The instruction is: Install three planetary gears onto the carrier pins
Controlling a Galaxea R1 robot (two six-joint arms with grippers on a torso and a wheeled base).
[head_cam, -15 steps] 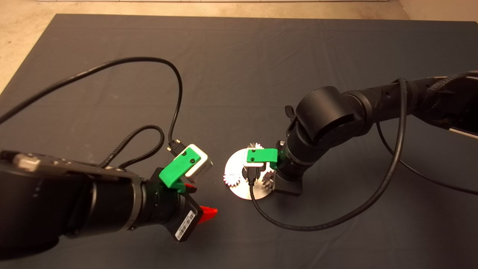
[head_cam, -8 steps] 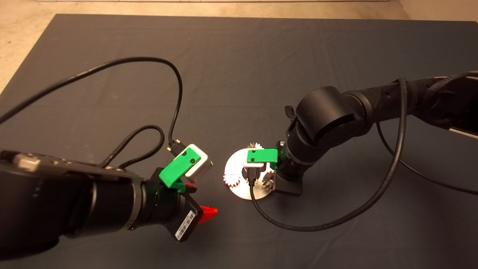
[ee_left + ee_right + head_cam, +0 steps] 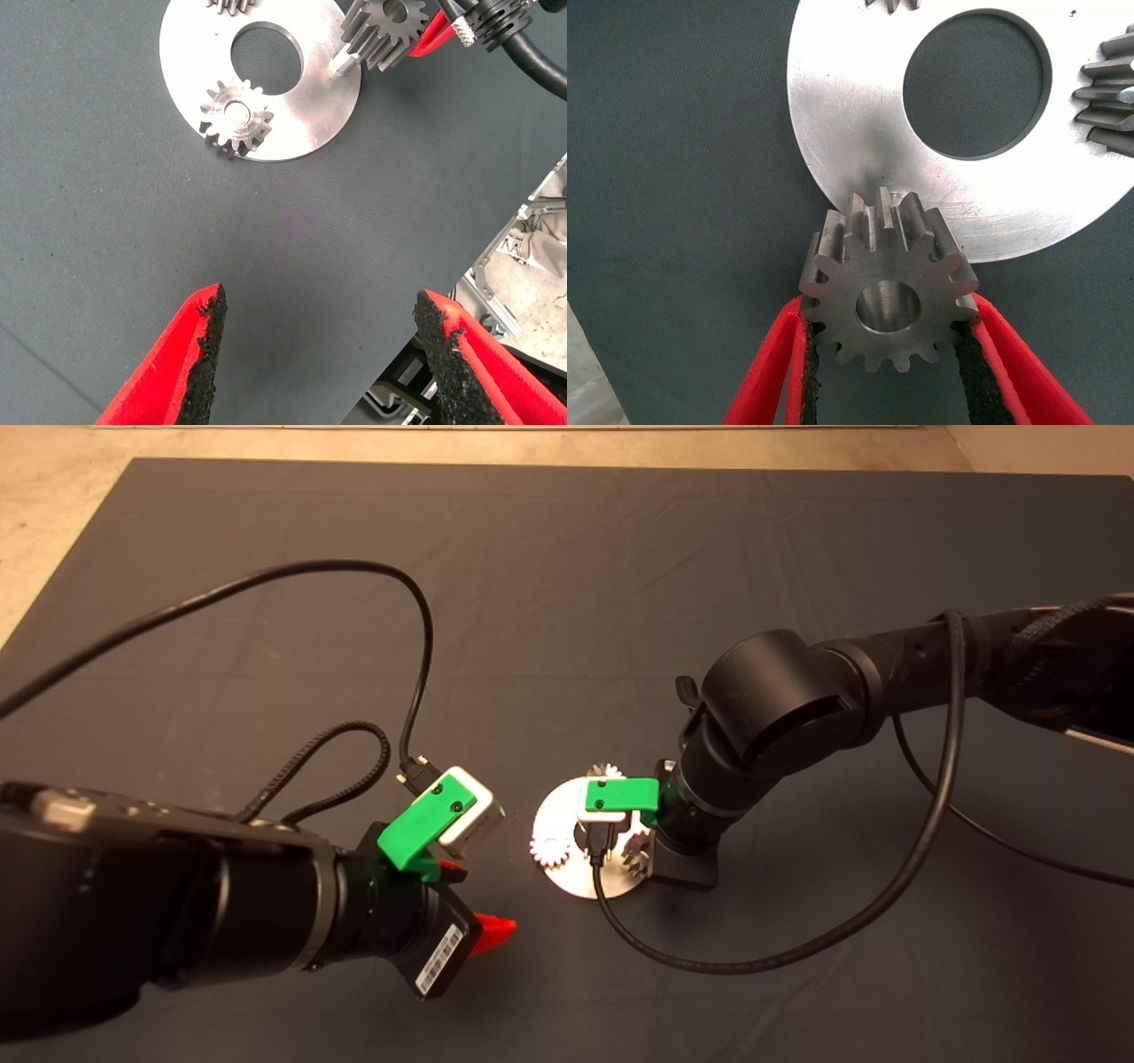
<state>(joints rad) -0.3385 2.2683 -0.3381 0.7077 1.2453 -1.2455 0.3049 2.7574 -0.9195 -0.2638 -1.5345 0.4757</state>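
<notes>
The silver round plate point(image 3: 567, 872) lies mid-mat. One planetary gear point(image 3: 236, 115) sits on it at its left side, also seen in the head view point(image 3: 551, 850). A second gear point(image 3: 606, 771) sits at the plate's far edge. My right gripper point(image 3: 889, 312) is shut on the third gear point(image 3: 888, 297) and holds it at the plate's right edge, just above a bare carrier pin point(image 3: 344, 64). The held gear point(image 3: 387, 27) is not down on the pin. My left gripper point(image 3: 323, 354) is open and empty, hovering left of the plate point(image 3: 301, 115).
Black cables point(image 3: 780, 948) loop over the mat beside the plate and behind the left arm point(image 3: 416, 620). The mat's front edge and the floor show in the left wrist view point(image 3: 523, 257).
</notes>
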